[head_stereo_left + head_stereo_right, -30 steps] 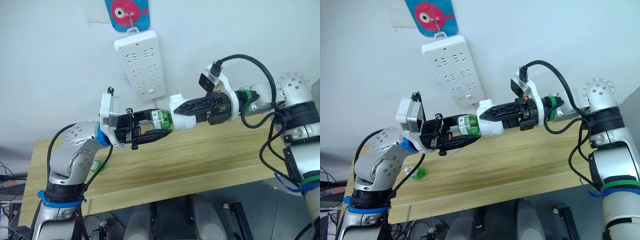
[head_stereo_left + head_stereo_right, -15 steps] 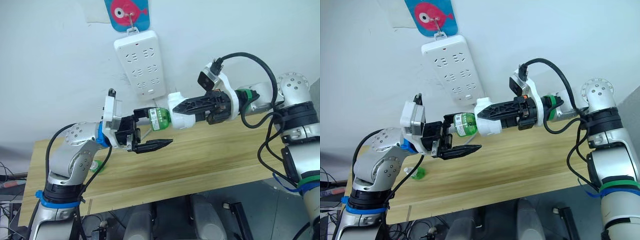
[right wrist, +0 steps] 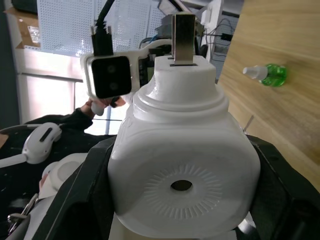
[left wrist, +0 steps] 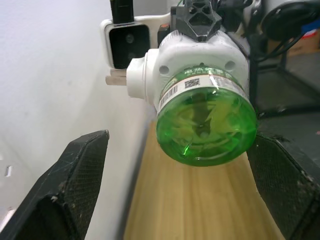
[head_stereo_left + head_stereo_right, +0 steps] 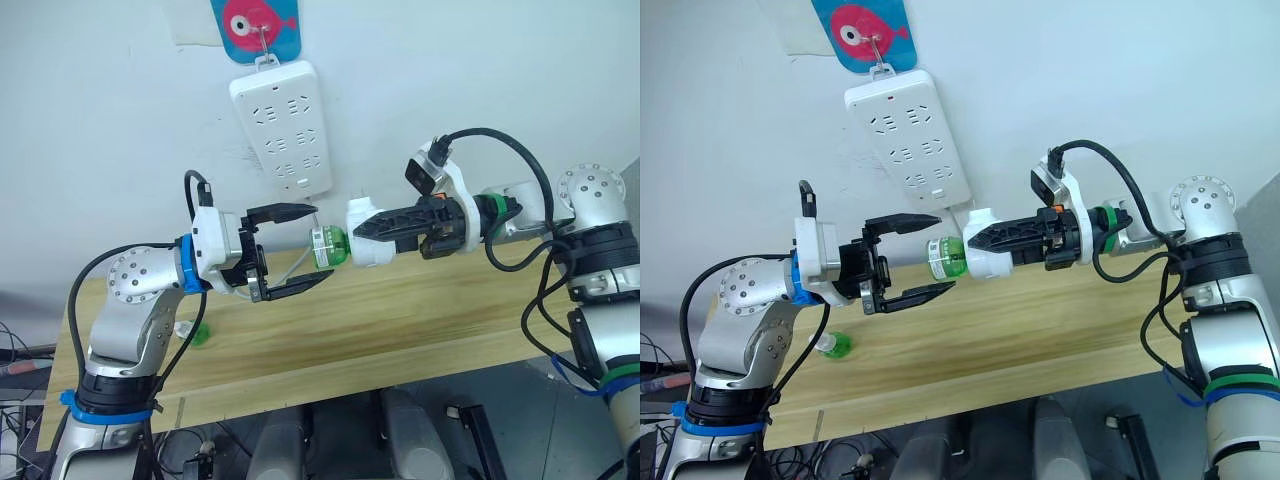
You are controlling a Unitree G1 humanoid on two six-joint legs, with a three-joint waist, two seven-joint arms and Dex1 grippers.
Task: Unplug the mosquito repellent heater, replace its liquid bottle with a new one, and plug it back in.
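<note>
My right gripper (image 5: 378, 226) is shut on the mosquito repellent heater (image 5: 366, 246), a white rounded unit held in the air above the table. Its two prongs (image 3: 182, 30) point up toward the wall. A green liquid bottle (image 5: 326, 248) sticks out of the heater toward my left arm. My left gripper (image 5: 321, 243) is open, and its two black fingers (image 4: 75, 185) flank the bottle's base (image 4: 205, 127) with a gap on each side. The heater's round vent hole (image 3: 181, 186) faces the right wrist camera.
A long white power strip (image 5: 282, 125) hangs on the wall under a fish-shaped hook, above and left of the heater. Another small green bottle (image 5: 195, 330) lies on the wooden table (image 5: 400, 320) near its left end, below my left arm.
My left gripper, shut on the bottle a second ago, has opened and turned, its fingers now spread wide at the bottle's base. The right arm has shifted the heater slightly right.
</note>
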